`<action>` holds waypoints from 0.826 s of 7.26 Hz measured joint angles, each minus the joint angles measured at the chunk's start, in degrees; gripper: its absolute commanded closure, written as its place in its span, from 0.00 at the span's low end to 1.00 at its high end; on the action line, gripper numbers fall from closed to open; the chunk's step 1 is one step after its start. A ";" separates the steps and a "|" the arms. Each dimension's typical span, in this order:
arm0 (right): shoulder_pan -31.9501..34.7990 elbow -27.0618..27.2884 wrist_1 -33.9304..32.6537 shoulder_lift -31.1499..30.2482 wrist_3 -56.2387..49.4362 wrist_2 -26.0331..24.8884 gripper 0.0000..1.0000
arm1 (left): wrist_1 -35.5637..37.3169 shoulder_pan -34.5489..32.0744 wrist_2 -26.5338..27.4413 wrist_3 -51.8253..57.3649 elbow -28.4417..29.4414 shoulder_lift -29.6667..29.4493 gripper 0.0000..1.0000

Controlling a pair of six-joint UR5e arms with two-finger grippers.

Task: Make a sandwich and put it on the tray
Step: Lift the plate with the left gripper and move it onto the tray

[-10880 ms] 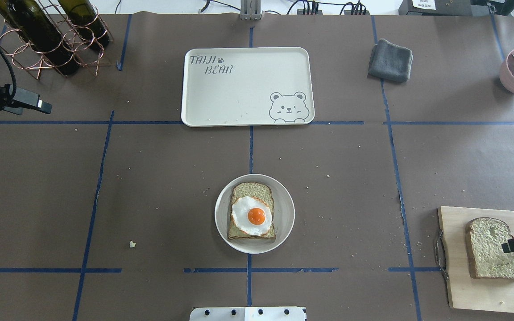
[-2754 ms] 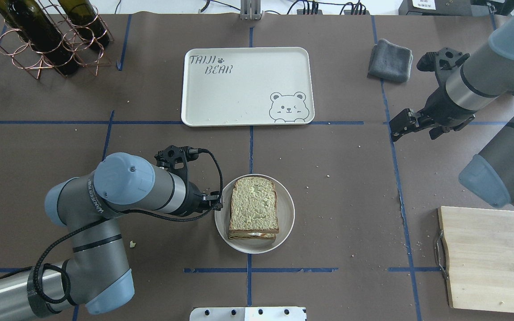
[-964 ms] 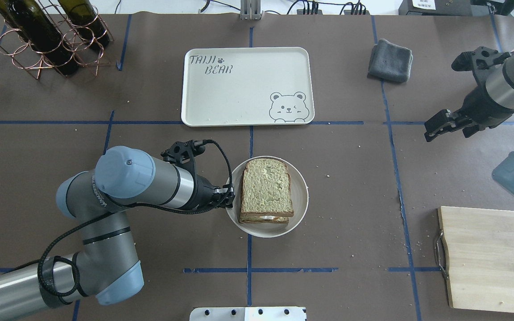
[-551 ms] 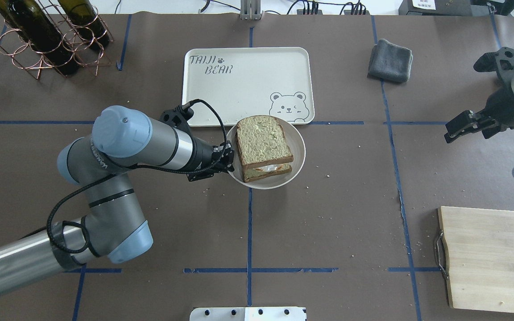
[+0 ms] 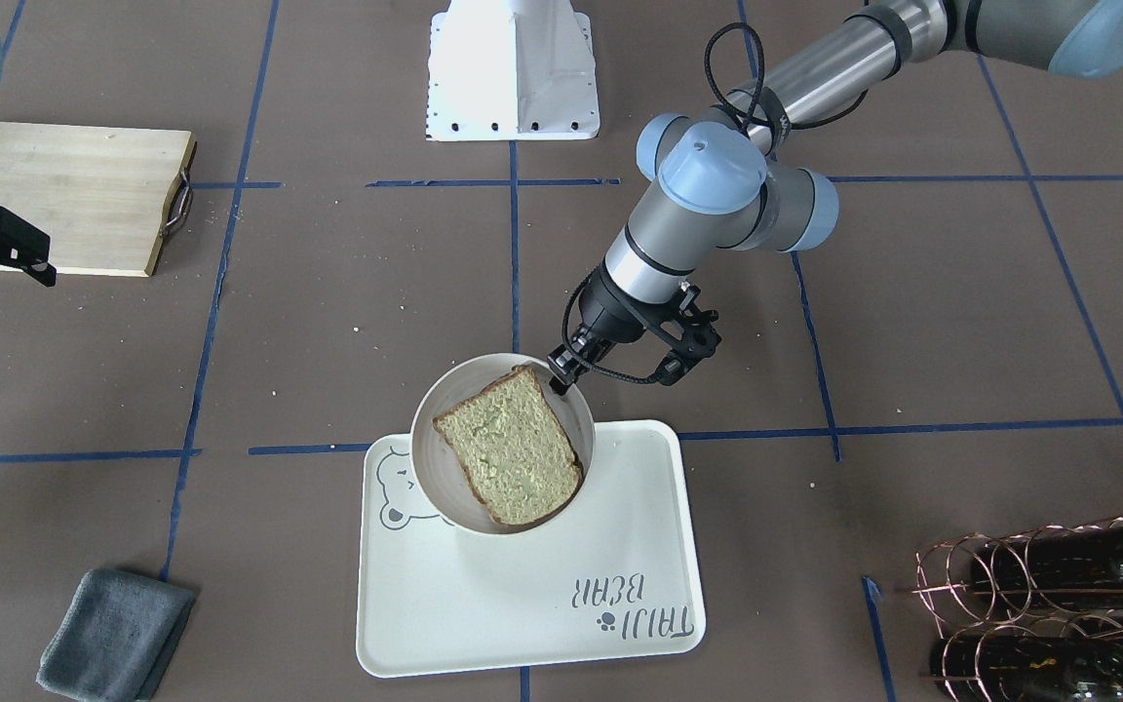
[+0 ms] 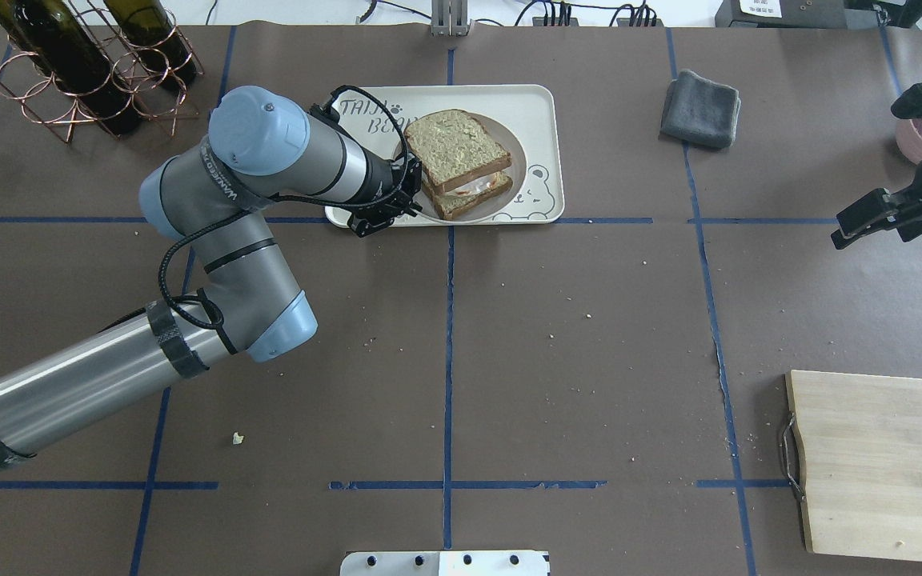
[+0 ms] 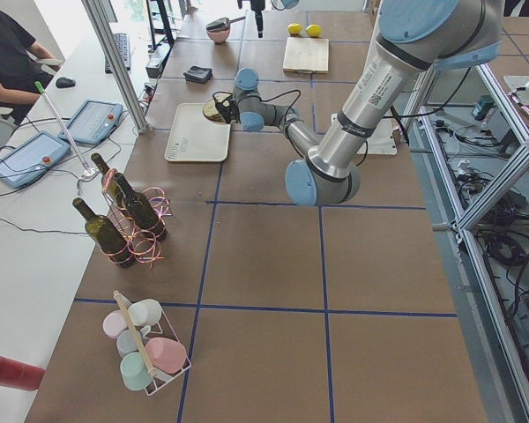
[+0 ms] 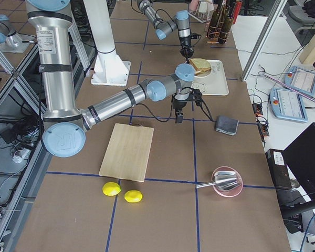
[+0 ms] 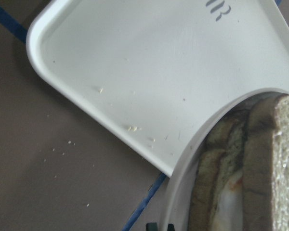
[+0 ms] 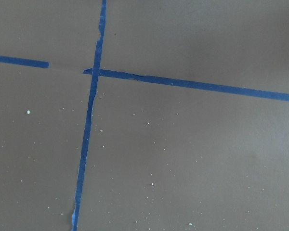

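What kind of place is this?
Probably a robot test lab, not a kitchen: a grey-and-blue robot arm holds a round white plate, the brown table is gridded with blue tape, and grey control tablets sit alongside.

the silver-grey left arm [image 6: 77, 384] has pale blue joint caps [image 6: 257, 128], a black cable [image 6: 160, 270] and black left gripper [image 5: 559, 380].

Bright, even, diffuse light from above in every view. Shadows on the brown paper-covered table [image 6: 589, 360] are soft and faint; white strip at 12 o'clock of the overhead view blown out. Left wrist view very close: pale greenish-tan bread slice with dark crust [image 9: 274, 163] at 4 o'clock soft, cream-white rectangular tray [image 9: 159, 72] washed pale. Side views wide-angle, aluminium frame post [image 7: 116, 66] leaning at 11 o'clock.
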 measured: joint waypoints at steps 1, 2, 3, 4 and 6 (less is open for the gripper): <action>0.35 -0.15 0.00 0.01 -0.16 0.04 0.00 | -1.66 -0.43 2.75 -2.85 4.65 -2.30 1.00; 0.58 -0.18 -0.02 0.02 -0.21 0.05 0.00 | -3.18 -0.49 4.66 -4.65 8.40 -4.17 1.00; 0.75 -0.20 -0.04 0.06 -0.22 0.06 0.00 | -3.96 -0.37 5.97 -5.40 11.22 -5.52 1.00; 0.85 -0.21 -0.04 0.09 -0.18 0.06 0.00 | -4.52 -0.02 6.93 -5.65 13.31 -6.40 1.00; 0.88 -0.28 -0.06 0.21 -0.16 0.06 0.00 | -5.40 0.85 7.98 -5.77 15.11 -6.99 0.72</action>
